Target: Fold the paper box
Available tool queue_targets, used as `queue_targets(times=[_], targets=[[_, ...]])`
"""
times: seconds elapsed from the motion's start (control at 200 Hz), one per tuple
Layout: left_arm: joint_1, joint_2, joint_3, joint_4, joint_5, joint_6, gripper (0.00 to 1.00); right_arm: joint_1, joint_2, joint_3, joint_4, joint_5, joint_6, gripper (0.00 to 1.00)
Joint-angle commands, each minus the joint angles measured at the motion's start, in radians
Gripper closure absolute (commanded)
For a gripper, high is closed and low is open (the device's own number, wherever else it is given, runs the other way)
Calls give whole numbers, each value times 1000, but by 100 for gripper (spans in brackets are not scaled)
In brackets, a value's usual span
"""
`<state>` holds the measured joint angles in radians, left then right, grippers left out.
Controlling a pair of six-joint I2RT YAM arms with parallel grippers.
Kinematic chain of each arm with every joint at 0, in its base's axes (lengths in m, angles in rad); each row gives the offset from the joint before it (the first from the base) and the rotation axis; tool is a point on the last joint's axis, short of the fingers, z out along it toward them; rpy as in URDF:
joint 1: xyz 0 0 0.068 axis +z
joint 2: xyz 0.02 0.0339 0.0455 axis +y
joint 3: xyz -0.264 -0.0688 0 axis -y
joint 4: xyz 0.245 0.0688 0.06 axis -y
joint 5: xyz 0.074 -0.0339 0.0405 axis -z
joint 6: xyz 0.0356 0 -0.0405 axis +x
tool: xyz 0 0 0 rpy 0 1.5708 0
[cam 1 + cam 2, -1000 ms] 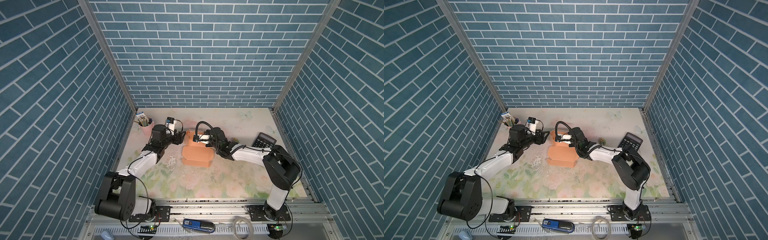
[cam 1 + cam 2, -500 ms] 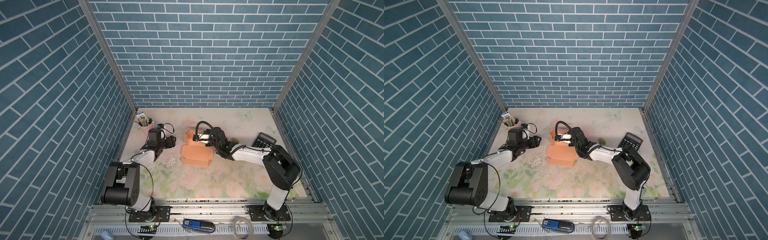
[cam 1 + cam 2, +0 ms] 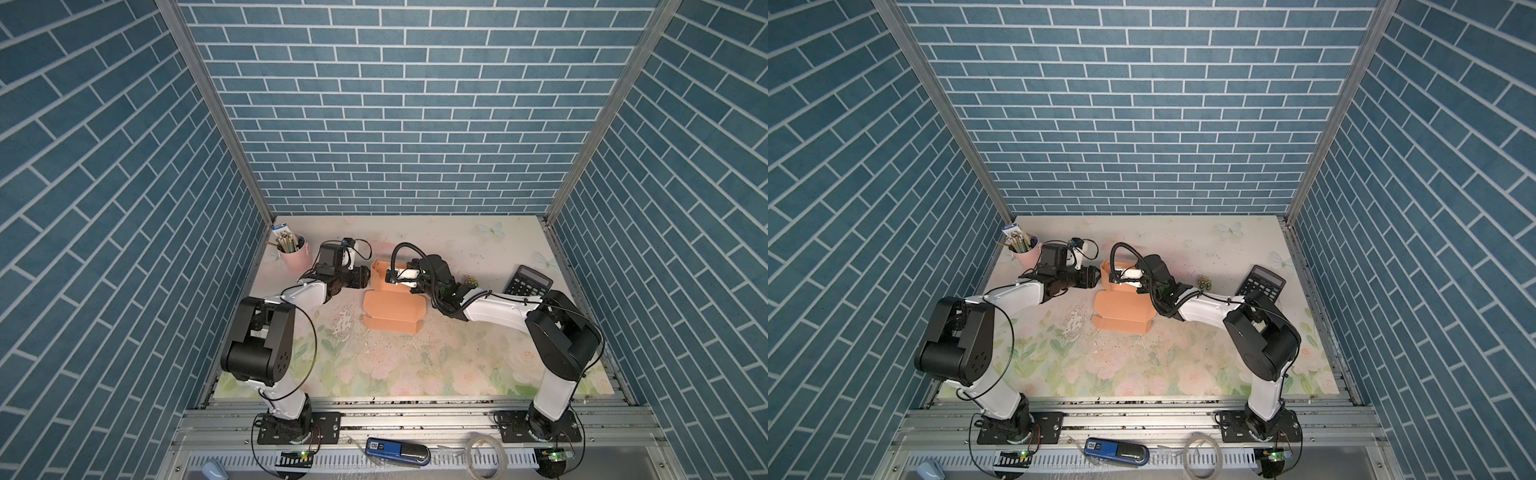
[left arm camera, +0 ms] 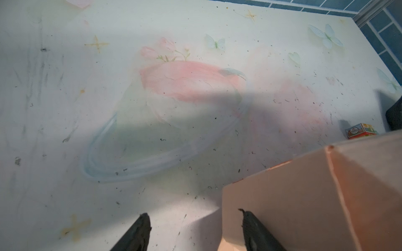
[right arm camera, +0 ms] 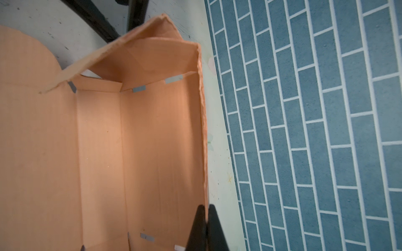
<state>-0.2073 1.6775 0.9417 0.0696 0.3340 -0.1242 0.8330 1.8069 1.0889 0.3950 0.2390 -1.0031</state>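
Currently my right gripper (image 5: 205,219) is pinched tight on a raised wall of the paper box (image 3: 392,309), which sits partly folded to the right of the pink pen cup (image 3: 293,255). My left gripper (image 4: 195,230) stands spread between cup and box, with one fingertip (image 4: 250,221) over a side flap.

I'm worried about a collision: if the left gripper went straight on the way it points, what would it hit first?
Most likely the paper box: its raised side flap stands just ahead of the left gripper, across one finger's path, though depth is unclear.
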Motion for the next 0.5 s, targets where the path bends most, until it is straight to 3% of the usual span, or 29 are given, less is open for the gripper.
queue_targets(times=[0.0,0.495], targets=[[-6,-21,-28,-2,33,24,30,6,-9,15,4,-4,-6,100],[-23,-109,-148,173,185,84,31,6,-10,19,-4,-6,-6,100]])
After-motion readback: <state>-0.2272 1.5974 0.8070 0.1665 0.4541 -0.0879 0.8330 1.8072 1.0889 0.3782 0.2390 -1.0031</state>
